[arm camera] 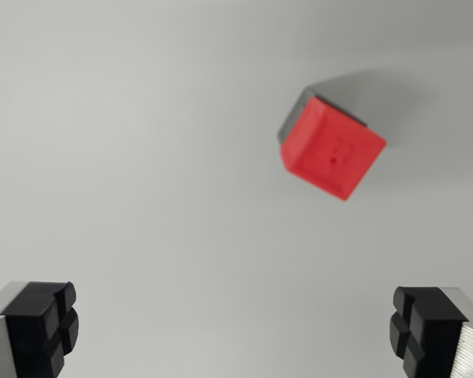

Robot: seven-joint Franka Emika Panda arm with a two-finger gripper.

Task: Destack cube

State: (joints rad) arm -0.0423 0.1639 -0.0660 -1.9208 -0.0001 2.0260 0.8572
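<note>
A: At the bottom of the wrist view, the jaws stand spread wide, one black pad (41,327) in the left corner and the other in the right, with nothing between them but bare table (142,157).

B: So the gripper (235,329) is empty. Where's the stack?

A: Up and toward the wrist view's right, well apart from the pads. A red cube (333,152) sits on top of a grey cube (299,110), of which only a sliver of one side shows behind the red one's upper-left edge. The picture is a bit blurred, so I can't read the small mark on the red top face.

B: The step in hand, then, looks like the approach to the top cube.

A: That's my judgement. Nothing is lifted yet; the red cube is still on the grey one.

B: How would you do it well?

A: First centre the gap over the red cube, since it now lies off to one side. Second, mind the angle: the cube is turned diagonally to the line between the pads, so I'd rotate the wrist until the pads face two flat sides, not corners.

B: And the height?

A: Come down only as far as the red cube's sides. Too low and the pads could pinch the grey one too, or nudge the whole stack.

B: Then lift straight up?

A: Yes, straight up, so the grey cube isn't dragged along.
</note>
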